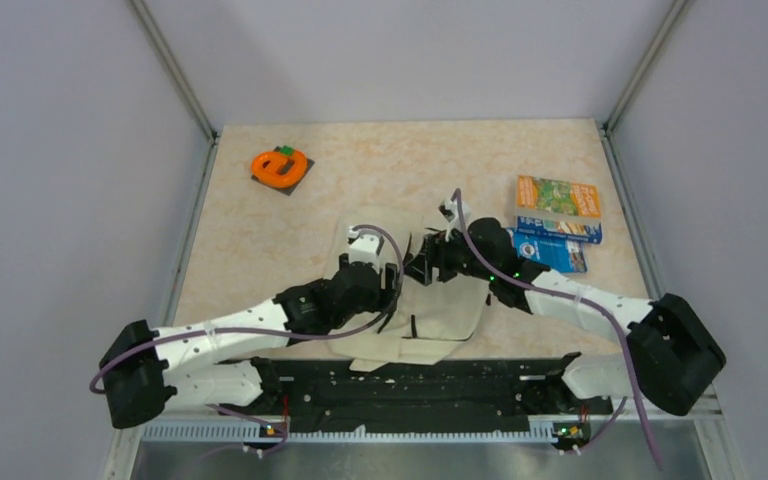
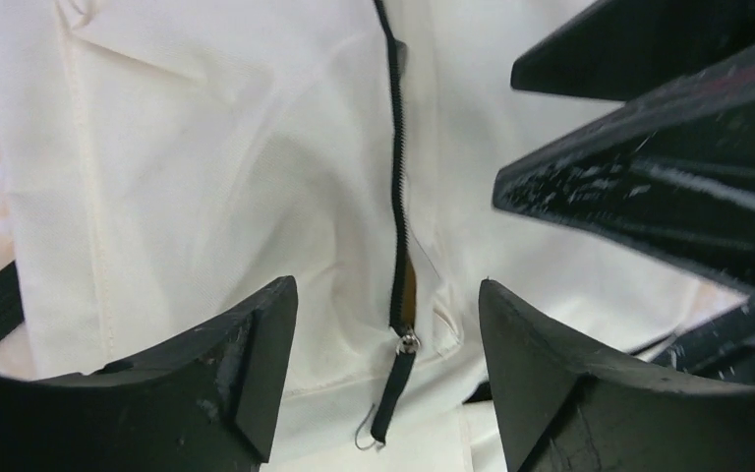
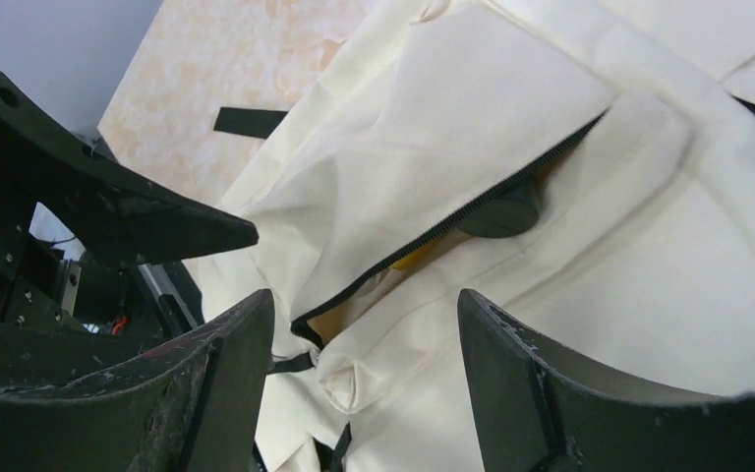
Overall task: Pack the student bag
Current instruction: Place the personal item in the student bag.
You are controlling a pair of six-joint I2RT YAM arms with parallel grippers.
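The student bag [image 1: 442,322], cream fabric with black zipper trim, lies flat at the table's near middle. Both grippers hover over its top, close together. My left gripper [image 2: 385,285] is open, its fingers on either side of the black zipper pull [image 2: 393,388] and silver slider [image 2: 408,341] without touching them. My right gripper [image 3: 364,295] is open too, above the end of the partly open zipper [image 3: 433,234]. Something yellow [image 3: 415,258] and a dark round thing [image 3: 499,211] show through the gap. From above, the left gripper [image 1: 398,276] and right gripper [image 1: 424,264] nearly meet.
Flat orange and blue booklets [image 1: 558,222] lie to the right of the bag. An orange ring-shaped thing on a dark square [image 1: 280,167] sits at the far left. Grey walls close the table [image 1: 260,250] on three sides. A black rail [image 1: 420,385] runs along the near edge.
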